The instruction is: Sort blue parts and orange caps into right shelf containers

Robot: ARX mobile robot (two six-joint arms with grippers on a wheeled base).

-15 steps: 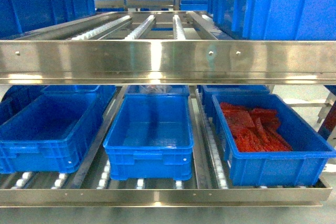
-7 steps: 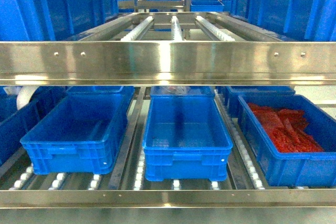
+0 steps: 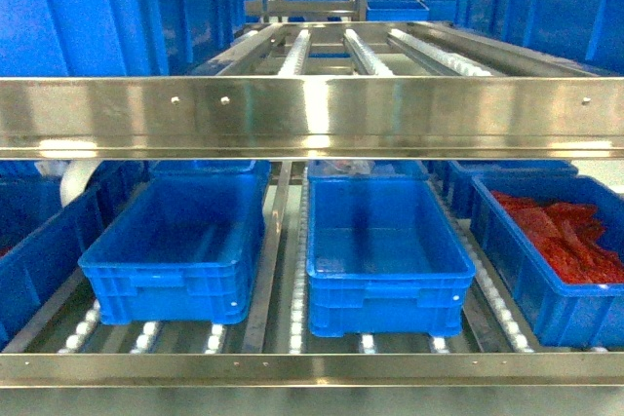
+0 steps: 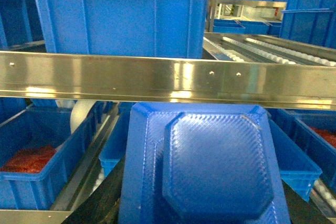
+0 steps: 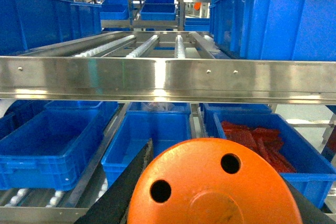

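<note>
My left gripper [image 4: 202, 205] is shut on a blue part [image 4: 205, 163], a flat textured moulding with a raised octagonal centre that fills the lower left wrist view. My right gripper [image 5: 212, 203] is shut on an orange cap [image 5: 210, 182], a round disc with two holes. Both are held in front of the steel shelf rail [image 3: 312, 119]. On the lower shelf stand blue containers: an empty left one [image 3: 180, 250], an empty middle one [image 3: 385, 250], and a right one [image 3: 551, 289] holding red-orange pieces [image 3: 570, 241]. Neither gripper shows in the head view.
The steel rail [image 5: 168, 80] crosses every view above the lower containers. Large blue crates [image 3: 107, 12] sit on the upper roller shelf at both sides. Another crate with red-orange pieces [image 4: 31, 169] stands at the far left. White rollers [image 3: 292, 309] run between the lanes.
The head view has slid leftward along the shelf, so the containers now sit further right in the frame. The right one with red-orange pieces is partly cut off at the edge.
</note>
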